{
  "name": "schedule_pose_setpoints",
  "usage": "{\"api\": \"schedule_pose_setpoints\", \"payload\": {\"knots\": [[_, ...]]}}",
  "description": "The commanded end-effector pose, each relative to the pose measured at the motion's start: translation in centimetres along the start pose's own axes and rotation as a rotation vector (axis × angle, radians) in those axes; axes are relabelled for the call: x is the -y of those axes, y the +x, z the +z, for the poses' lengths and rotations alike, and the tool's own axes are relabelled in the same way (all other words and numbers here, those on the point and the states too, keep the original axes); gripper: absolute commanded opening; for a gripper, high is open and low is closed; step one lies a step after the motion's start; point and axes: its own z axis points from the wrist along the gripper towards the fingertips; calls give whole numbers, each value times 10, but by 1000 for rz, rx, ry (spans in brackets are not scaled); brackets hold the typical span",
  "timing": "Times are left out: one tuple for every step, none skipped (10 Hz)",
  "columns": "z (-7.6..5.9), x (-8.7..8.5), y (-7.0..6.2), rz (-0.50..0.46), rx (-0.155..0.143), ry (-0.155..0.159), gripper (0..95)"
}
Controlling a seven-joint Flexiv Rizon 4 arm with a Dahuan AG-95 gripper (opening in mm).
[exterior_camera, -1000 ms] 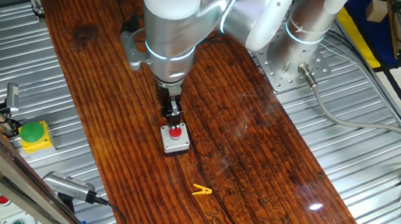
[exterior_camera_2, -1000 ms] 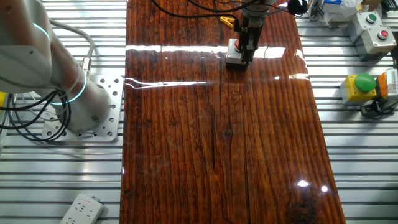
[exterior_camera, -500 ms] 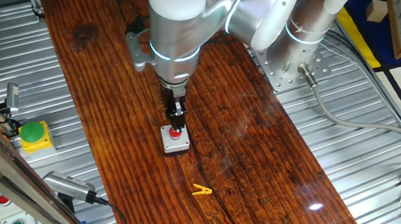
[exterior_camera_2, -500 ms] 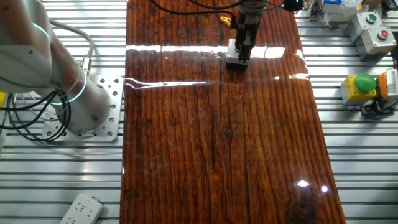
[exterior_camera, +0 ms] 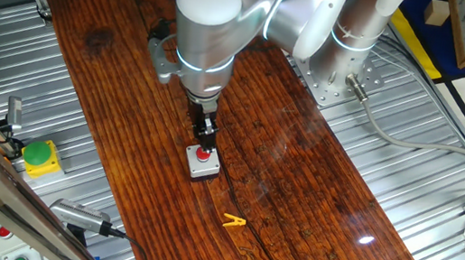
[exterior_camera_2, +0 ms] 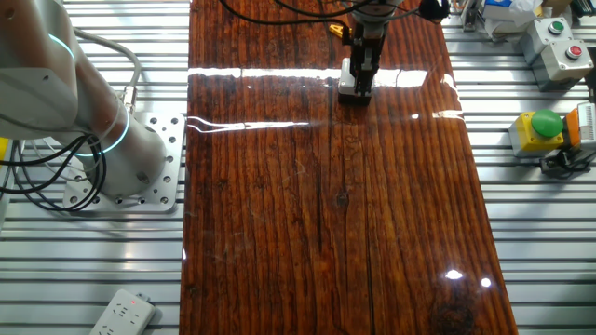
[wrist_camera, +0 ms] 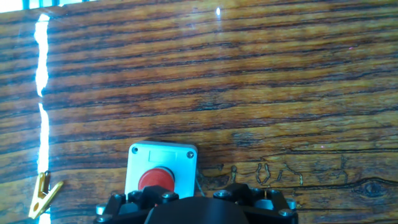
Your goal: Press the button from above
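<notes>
The button [exterior_camera: 203, 154] is a small red round one set in a light-grey square box [exterior_camera: 203, 169] near the middle of the wooden board [exterior_camera: 298, 185]. My gripper [exterior_camera: 204, 141] points straight down, its dark fingers just above the button and slightly behind it. In the other fixed view the gripper [exterior_camera_2: 360, 78] covers the button and most of the box [exterior_camera_2: 346, 88]. The hand view shows the box [wrist_camera: 163, 160] with the red button [wrist_camera: 155, 179] at the bottom edge, partly behind the gripper body. No view shows the fingertips clearly.
A yellow clothespin [exterior_camera: 234, 221] lies on the board near the box, also in the hand view [wrist_camera: 42, 194]. A green dome button on a yellow box [exterior_camera: 39, 156] and a white panel with small buttons [exterior_camera_2: 556, 42] sit off the board. The arm's base [exterior_camera: 342, 63] stands beside it.
The arm has shifted a little sideways, bringing the gripper more squarely over the box. The box and clothespin have not moved.
</notes>
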Motion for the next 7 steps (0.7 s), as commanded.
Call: {"api": "schedule_pose_setpoints", "payload": {"knots": [[2, 1, -1, -2, -1, 2, 570], [3, 2, -2, -3, 0, 2, 570], [4, 2, -2, -4, 0, 4, 570], [5, 2, -2, -6, 0, 4, 570], [4, 2, -2, -10, 1, 3, 570], [4, 2, -2, -12, 2, 3, 570], [4, 1, -2, -12, 2, 3, 570]]}}
